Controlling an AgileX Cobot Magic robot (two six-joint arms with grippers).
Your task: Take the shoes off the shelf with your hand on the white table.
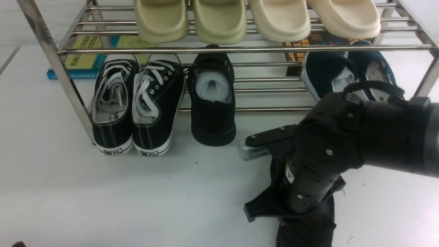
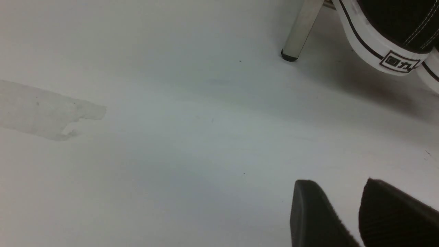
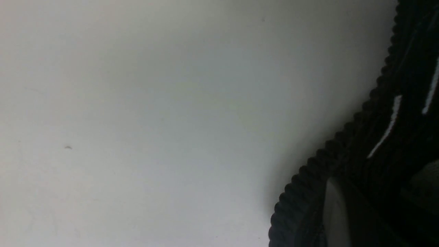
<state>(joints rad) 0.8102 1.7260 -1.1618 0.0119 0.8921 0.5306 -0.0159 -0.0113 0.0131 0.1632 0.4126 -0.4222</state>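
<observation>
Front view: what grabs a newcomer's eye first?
The big black right arm fills the lower right, its pincer spread wide by an all-black shoe lying on the white table at the bottom edge. Behind, the chrome shelf carries pale slippers on top. The other all-black shoe stands alone mid-row on the lower tier, white stuffing showing.

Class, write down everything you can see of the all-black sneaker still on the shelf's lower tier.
The sneaker is all black, with a textured fabric upper and a ribbed black sole. White paper fills its opening. It lies sloped on the lower bars of the chrome shelf, heel toward the camera, overhanging the front bar, seemingly down to the white table. A canvas sneaker stands close beside it.
</observation>
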